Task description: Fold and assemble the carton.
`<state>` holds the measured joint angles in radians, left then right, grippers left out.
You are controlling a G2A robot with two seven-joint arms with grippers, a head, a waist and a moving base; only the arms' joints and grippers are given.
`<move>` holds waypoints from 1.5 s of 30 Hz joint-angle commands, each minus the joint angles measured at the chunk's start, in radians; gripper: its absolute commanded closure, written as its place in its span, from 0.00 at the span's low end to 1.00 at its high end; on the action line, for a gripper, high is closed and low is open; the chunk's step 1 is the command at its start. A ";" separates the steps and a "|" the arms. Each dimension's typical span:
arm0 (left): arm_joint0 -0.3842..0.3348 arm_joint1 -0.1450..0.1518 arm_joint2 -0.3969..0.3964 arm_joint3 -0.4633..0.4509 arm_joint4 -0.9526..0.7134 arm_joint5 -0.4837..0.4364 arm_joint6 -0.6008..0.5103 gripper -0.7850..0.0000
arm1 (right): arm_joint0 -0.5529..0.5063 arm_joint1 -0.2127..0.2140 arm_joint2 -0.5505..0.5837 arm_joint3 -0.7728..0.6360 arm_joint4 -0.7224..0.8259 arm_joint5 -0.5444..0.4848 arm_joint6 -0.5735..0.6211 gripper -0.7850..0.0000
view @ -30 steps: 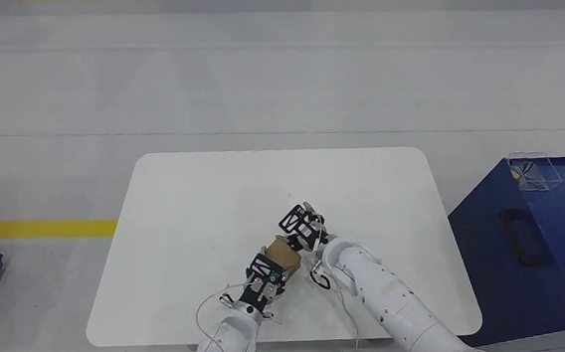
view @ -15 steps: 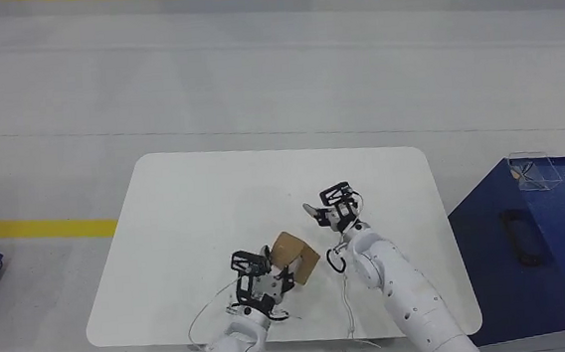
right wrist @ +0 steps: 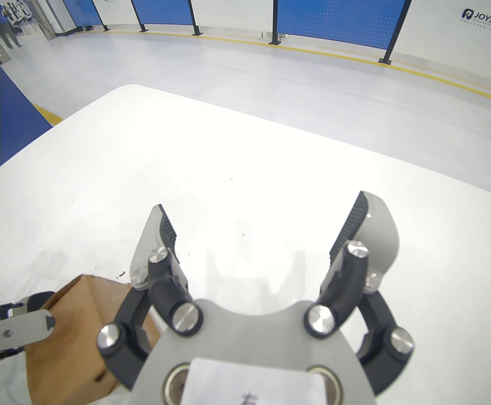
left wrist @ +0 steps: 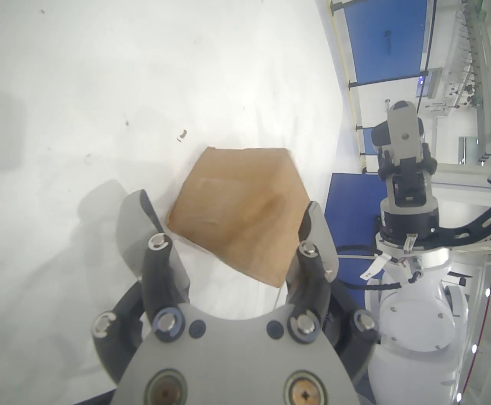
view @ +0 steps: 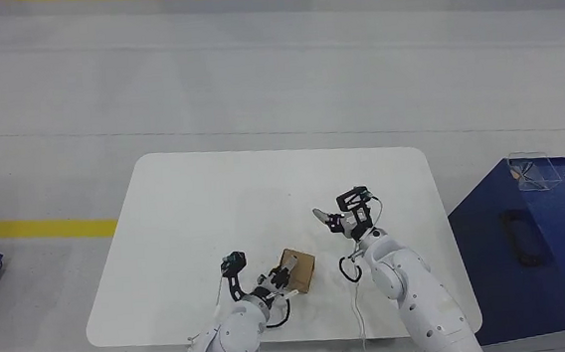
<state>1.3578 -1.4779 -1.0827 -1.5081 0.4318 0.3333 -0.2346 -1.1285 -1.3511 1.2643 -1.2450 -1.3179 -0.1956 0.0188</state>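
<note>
Two grippers over a white table. Left gripper: fingers spread wide, brown carton lying between them near the table's near edge. Right gripper: wide open, empty, farther right, apart from the carton.

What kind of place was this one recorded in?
Most likely a large indoor hall set up for robot trials, not a home or shop: a wide pale floor marked with yellow lines, blue screens on stands along its edge, and a white table out on it.
</note>
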 commanded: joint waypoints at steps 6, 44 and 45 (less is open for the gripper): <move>0.080 0.017 0.053 -0.097 0.388 -0.216 0.373 0.39 | 0.000 0.000 0.000 0.000 0.000 0.000 0.000 0.00; 0.029 0.006 0.179 0.117 0.830 -0.261 0.429 1.00 | 0.000 0.000 0.000 0.000 0.000 0.000 0.000 0.00; 0.029 0.007 0.178 0.124 0.839 -0.259 0.419 1.00 | 0.000 0.000 0.000 0.000 0.000 0.000 0.000 0.00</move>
<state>1.3867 -1.4724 -0.9029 -1.3910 1.2634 0.0749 0.1942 -1.1285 -1.3511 1.2643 -1.2450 -1.3179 -0.1956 0.0188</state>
